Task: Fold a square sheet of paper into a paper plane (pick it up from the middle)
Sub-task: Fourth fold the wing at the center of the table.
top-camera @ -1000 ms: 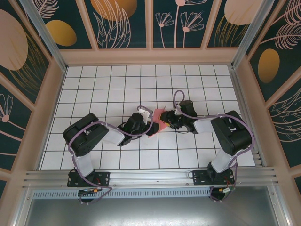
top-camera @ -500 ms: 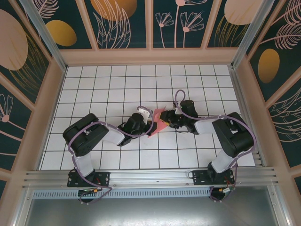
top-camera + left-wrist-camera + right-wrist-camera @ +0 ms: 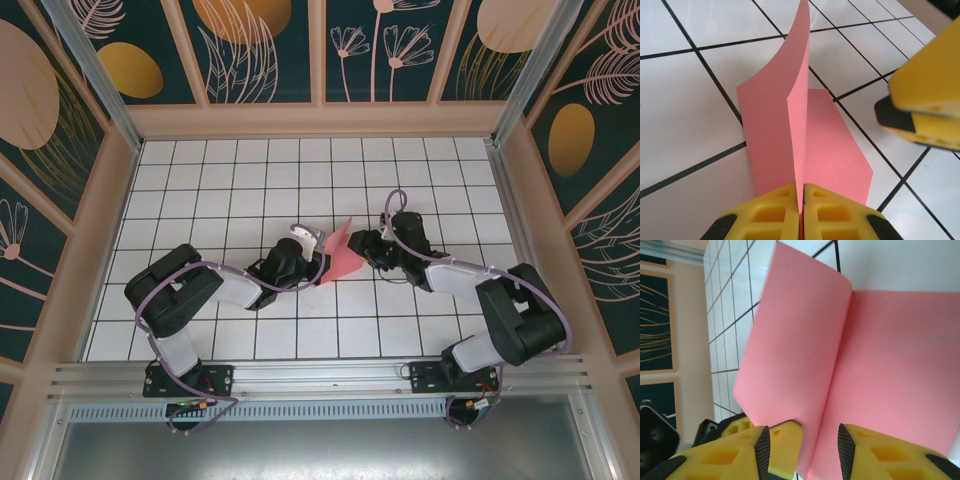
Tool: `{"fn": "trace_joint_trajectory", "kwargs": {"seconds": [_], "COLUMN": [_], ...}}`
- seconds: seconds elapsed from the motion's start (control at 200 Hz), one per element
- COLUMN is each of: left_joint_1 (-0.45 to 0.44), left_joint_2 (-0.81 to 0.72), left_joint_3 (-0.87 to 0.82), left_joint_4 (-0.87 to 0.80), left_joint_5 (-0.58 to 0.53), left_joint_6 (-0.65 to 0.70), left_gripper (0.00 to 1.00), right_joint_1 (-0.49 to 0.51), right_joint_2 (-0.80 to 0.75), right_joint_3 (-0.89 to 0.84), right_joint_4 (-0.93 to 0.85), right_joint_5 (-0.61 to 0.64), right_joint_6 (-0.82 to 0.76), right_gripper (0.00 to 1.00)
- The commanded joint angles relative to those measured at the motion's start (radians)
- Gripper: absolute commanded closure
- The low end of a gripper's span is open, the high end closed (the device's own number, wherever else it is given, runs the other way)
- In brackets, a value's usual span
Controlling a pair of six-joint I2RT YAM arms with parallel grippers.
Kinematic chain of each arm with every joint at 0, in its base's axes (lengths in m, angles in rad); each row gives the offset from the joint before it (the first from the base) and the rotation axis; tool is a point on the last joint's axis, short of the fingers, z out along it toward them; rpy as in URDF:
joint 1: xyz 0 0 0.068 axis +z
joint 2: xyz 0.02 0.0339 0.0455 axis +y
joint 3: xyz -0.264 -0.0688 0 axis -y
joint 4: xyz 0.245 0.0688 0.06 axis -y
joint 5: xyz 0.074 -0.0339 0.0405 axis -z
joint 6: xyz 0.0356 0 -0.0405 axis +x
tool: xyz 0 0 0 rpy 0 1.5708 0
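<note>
The pink sheet of paper (image 3: 341, 257) stands folded down its middle with one flap curling upward. The left gripper (image 3: 320, 270) is closed tight on its crease. Just beyond the sheet, the right gripper (image 3: 805, 440) has its fingers partly apart, and the fold runs into the gap between them. Both hover low over the white gridded table (image 3: 250, 180).
</note>
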State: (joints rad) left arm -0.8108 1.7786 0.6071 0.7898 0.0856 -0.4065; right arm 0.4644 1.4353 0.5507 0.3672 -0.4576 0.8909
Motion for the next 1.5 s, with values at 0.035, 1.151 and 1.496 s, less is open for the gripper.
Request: {"fn": "trace_joint_trajectory", "kwargs": {"seconds": [0.035,1.151,1.496], "left_joint_1": [-0.003,-0.008,-0.007], "left_joint_2": [0.012,0.195,0.253], "left_joint_3": [0.040,0.301,0.412], "left_joint_4": [0.010,-0.312,-0.437], "left_joint_5": [0.084,0.287,0.350], "left_joint_6": [0.058,-0.063,-0.116], "left_gripper": [0.91,0.94,0.94], "right_joint_1": [-0.001,-0.074,-0.108], "right_joint_2": [-0.039,-0.027,-0.012], "right_joint_3": [-0.013,-0.176,-0.165], "right_joint_4": [-0.053,0.141,0.123], "right_joint_5": [0.048,-0.008,-0.017], "right_joint_6": [-0.008,-0.015,-0.016], "right_gripper": [0.57,0.49,0.49]}}
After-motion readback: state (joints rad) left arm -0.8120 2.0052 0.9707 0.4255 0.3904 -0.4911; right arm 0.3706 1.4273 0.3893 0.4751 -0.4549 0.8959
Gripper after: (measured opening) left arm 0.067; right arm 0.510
